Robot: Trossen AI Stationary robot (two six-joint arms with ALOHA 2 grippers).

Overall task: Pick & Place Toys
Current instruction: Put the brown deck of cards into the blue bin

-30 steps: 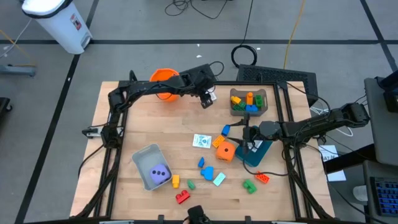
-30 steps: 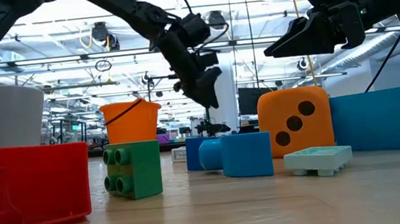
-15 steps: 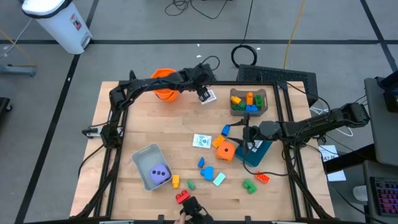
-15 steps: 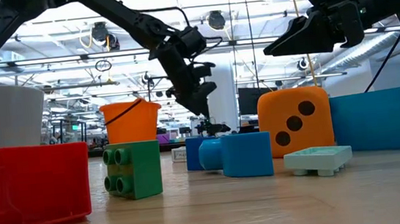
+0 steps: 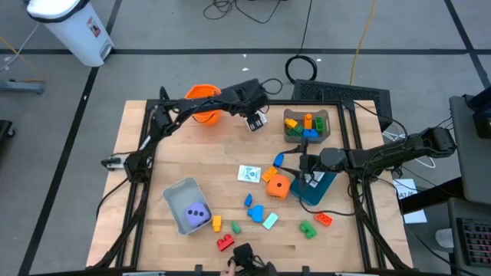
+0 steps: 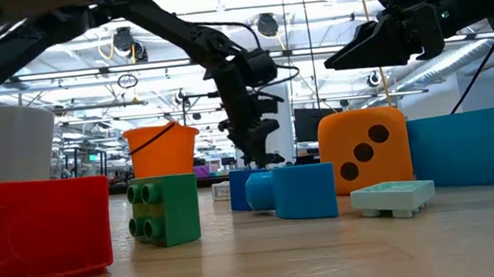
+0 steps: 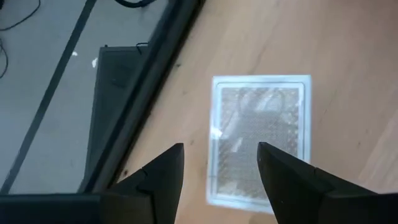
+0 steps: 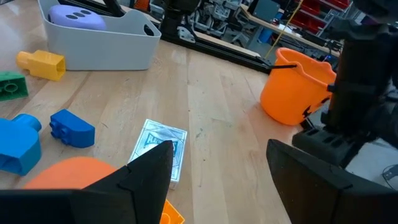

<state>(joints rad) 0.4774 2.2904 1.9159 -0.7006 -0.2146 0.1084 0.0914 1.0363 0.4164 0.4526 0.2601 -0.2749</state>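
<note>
Left gripper [image 5: 256, 121], fingers apart, hangs over the card [image 7: 258, 140] near the table's [image 5: 192, 153] far edge; descend squarely, straddling one card edge. Right gripper [image 5: 301, 164] waits open.

orange bucket [image 5: 201, 102] upright | grey bin [image 5: 181, 198] | teal bin [image 5: 317, 188]

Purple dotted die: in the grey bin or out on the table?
In. The purple dotted die sits inside the grey plastic bin, within its walls.
</note>
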